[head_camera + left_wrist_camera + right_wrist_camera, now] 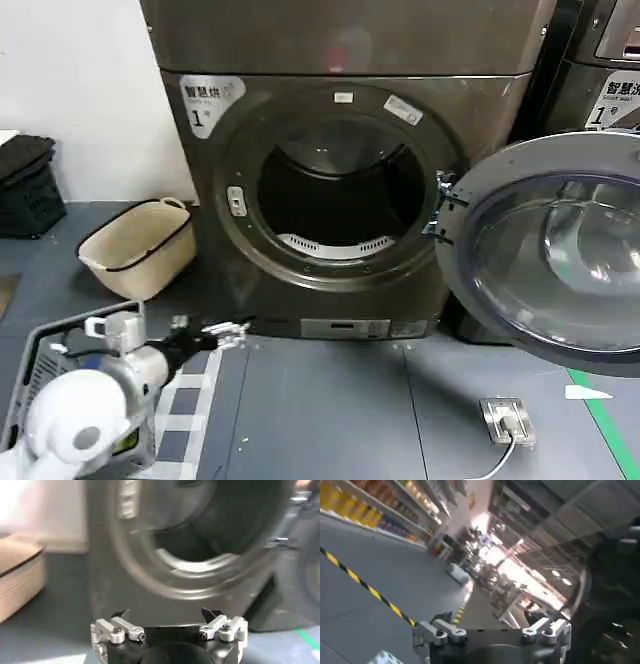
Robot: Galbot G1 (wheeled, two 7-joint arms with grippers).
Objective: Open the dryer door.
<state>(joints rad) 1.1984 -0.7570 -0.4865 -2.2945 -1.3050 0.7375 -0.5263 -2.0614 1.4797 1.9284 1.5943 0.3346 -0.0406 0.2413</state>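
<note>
So the dryer door point(560, 255) is swung wide at 3 o'clock of the dryer point(340, 180); left gripper point(228, 333) fingers are spread at 7 o'clock, nothing pinched.

Left gripper point(169, 622), fingers point(120, 628) spread apart and empty, facing the dryer point(107, 587); open drum mouth ahead, beige basket point(20, 577) off to one side.

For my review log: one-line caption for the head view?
Dryer door swung fully open, left gripper open and low beside the dryer.

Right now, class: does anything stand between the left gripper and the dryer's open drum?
Nothing visible does. The left gripper, open, hovers low before the dryer; bare floor lies between. The dryer door hangs swung wide open.
</note>
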